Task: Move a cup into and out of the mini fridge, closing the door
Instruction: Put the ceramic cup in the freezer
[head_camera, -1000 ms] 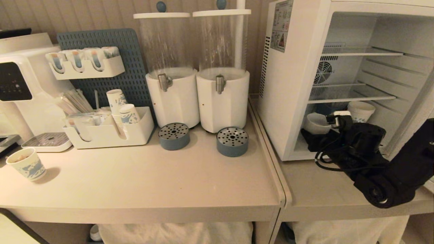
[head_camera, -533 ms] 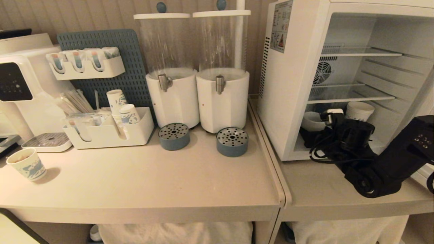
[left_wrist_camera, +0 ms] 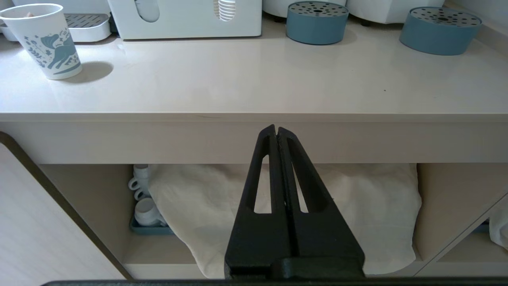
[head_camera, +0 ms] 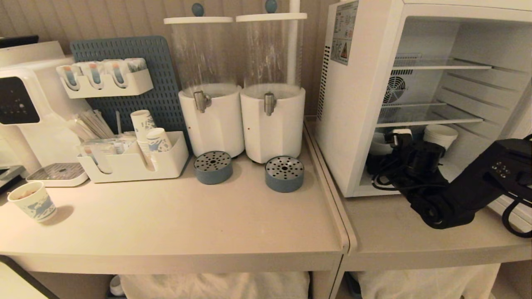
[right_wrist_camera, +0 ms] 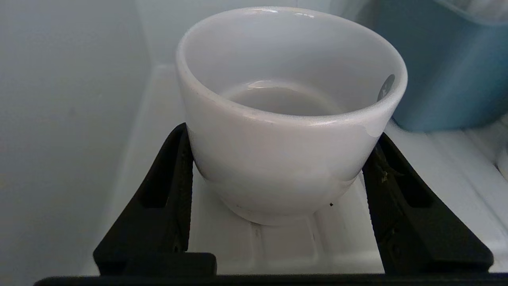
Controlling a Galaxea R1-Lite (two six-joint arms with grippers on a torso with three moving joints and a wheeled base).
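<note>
The right claw [right_wrist_camera: 278, 186] pinches the empty cup [right_wrist_camera: 289, 115] inside the mini fridge [head_camera: 357, 124], on its floor; the left claw [left_wrist_camera: 276, 131] is pressed together.

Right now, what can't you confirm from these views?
- Cup base: the right wrist view doesn't settle whether it rests on the fridge floor or hangs just above it.
- Cup in the head view: mostly hidden behind the right gripper, whose fingers clamp its sides.
- Cup handle: in no view.
- Door: cut off by the head view's right edge.
- Left gripper: parked shut, absent from the head view.
</note>
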